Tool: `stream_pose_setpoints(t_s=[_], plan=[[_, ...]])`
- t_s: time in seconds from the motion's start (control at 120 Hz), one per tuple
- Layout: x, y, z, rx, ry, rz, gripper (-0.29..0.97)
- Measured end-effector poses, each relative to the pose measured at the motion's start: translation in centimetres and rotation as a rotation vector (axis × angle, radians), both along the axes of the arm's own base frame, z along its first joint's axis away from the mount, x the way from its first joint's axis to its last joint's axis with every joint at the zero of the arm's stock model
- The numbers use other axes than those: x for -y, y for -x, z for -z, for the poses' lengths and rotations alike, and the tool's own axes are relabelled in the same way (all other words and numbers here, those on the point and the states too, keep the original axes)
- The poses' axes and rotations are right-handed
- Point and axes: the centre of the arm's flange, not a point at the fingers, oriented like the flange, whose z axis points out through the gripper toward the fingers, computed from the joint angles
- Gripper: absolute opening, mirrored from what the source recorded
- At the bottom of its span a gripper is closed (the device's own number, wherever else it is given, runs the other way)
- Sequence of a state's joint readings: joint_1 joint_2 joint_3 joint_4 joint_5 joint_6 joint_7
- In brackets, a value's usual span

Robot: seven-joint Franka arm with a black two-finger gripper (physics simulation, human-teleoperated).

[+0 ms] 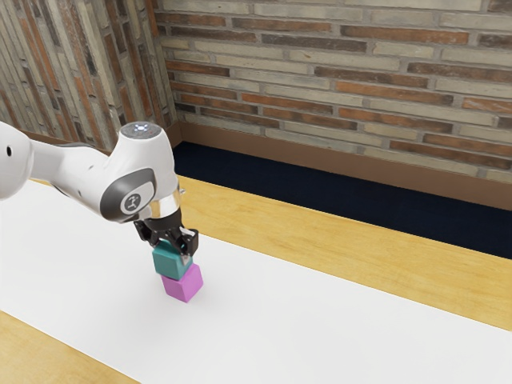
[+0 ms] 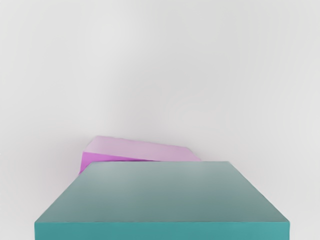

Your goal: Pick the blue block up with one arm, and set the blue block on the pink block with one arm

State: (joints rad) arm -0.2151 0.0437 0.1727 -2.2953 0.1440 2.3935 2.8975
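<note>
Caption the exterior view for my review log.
The gripper holds the blue block right over the pink block on the white tabletop.

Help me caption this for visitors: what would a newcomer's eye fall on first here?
The teal-blue block, pinched between the black fingers, is held right over the pink block on the white mat. The white arm reaches in from the exterior view's left, with a brick wall behind the table.
</note>
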Motion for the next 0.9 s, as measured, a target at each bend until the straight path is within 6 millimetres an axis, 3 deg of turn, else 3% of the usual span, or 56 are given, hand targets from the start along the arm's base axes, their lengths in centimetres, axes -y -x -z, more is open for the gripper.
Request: stream_pose_setpoints(t_s=[0.2,0.467,0.617,0.7,0.75,0.775,0.858,0.9], plan=[[0.5,-0.1,0.1,-0.003,-0.001,0.01,0.4],[0.3,-0.4,1.0,-0.019,-0.009,0.008,0.6],[0.5,-0.6,-2.3,0.03,0.0,0.01,0.64],[0.8,-1.0,-6.2,0.097,0.011,0.015,0.65],[1.3,-1.1,-10.2,0.167,0.022,0.023,0.66],[2.0,-1.5,-13.2,0.21,0.031,0.029,0.66],[9.0,-1.8,-23.8,0.311,0.057,0.116,0.67],[12.8,-0.6,-27.7,0.315,0.061,0.144,0.67]])
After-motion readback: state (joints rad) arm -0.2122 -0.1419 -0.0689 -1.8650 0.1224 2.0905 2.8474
